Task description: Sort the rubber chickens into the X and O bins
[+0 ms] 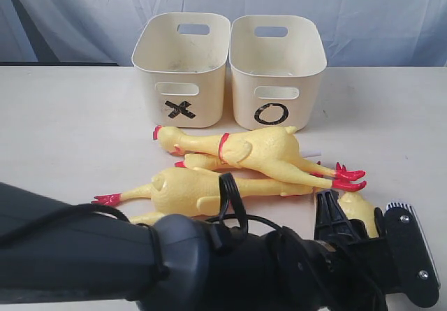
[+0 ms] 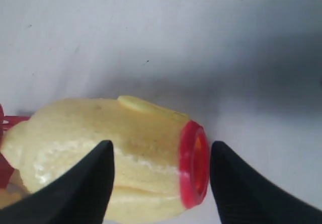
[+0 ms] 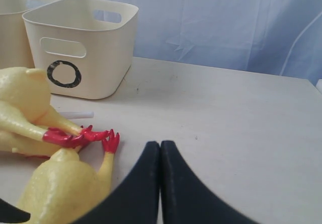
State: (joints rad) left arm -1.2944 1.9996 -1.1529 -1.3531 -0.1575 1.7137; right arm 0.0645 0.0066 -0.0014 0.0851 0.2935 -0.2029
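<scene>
**Tabletop lot, left to right**

- X bin [image 1: 157,66]: cream tub with slot handles and a black X on its front. It stands upright at the back of the table [image 1: 56,129], touching or just beside its twin.
- O bin [image 1: 307,73]: a matching tub marked with a black O, to the right of the X bin.
- Upper chicken [image 1: 258,149]: lies on another chicken in front of both bins, with its head to the left and its red feet to the right.
- Middle chicken [image 1: 181,191]: lies just in front of the upper one and against it. It is turned the other way, with its red feet to the left.
- Whitish tube [image 3: 75,114]: a short end that shows on the table beside the upper chicken, below the O bin. The rest is hidden.
- Third chicken [image 1: 357,212]: on the table at front right, largely hidden behind a dark arm [image 1: 105,255] across the foreground.
- Left gripper [image 2: 161,148]: jaws about half spread over a yellow chicken body [image 2: 100,133] that lies on the table between them. One finger [image 2: 236,183] stands clear of the body's red band [image 2: 193,163] — nothing is gripped. This is the third chicken.
- Right gripper [image 3: 160,146]: fingers pressed together and holding nothing — well above the table, near the third chicken.
</scene>
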